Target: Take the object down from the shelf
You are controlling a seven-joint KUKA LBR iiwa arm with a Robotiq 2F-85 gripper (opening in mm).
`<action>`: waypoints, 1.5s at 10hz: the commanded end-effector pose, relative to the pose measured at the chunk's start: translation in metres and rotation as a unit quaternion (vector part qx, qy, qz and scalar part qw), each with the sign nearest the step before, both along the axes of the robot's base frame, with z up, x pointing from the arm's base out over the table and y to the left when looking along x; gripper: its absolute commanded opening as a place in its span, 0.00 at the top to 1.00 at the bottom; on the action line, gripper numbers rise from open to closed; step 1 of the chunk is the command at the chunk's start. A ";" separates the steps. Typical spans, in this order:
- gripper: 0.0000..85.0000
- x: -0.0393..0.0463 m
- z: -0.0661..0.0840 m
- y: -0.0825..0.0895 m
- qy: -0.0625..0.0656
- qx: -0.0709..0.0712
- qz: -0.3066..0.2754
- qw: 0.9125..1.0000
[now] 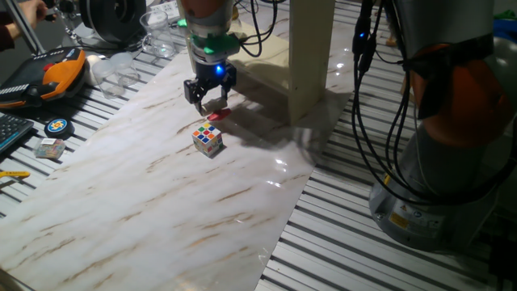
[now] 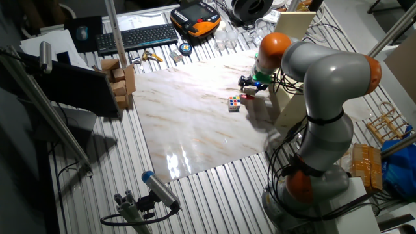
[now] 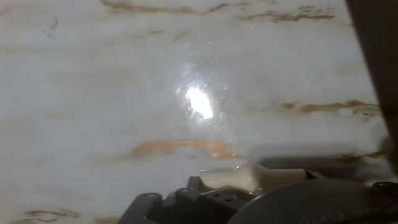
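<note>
The cream shelf [image 1: 300,56] stands at the back right of the marble tabletop; it also shows in the other fixed view [image 2: 294,27]. My gripper [image 1: 209,100] hangs low over the marble just left of the shelf, jaws apart and holding a whitish object. A small red object [image 1: 220,115] hangs just under the whitish object, off the marble. A multicoloured cube [image 1: 208,139] sits on the marble a little in front of it. In the other fixed view the gripper [image 2: 249,84] is above the red object [image 2: 247,97] and the cube [image 2: 234,103]. The hand view shows marble and the whitish object in my gripper.
An orange and black pendant [image 1: 50,74], clear plastic cups [image 1: 153,32], a small round disc [image 1: 56,126] and a keyboard [image 2: 133,36] lie along the far left side. Cardboard boxes [image 2: 120,81] stand beside the marble board. Cables [image 1: 380,89] hang to the right of the shelf.
</note>
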State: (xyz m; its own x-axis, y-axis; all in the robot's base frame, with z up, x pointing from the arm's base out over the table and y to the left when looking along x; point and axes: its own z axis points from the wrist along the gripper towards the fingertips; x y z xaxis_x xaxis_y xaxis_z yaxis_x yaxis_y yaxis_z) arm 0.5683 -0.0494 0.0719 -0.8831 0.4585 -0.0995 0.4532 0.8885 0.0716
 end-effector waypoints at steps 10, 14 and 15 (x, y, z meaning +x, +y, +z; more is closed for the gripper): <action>1.00 -0.0023 -0.016 0.001 -0.010 -0.003 0.012 1.000; 1.00 -0.0037 -0.023 0.004 -0.007 -0.007 0.018 1.000; 1.00 -0.0040 -0.024 0.004 -0.007 -0.006 0.018 1.000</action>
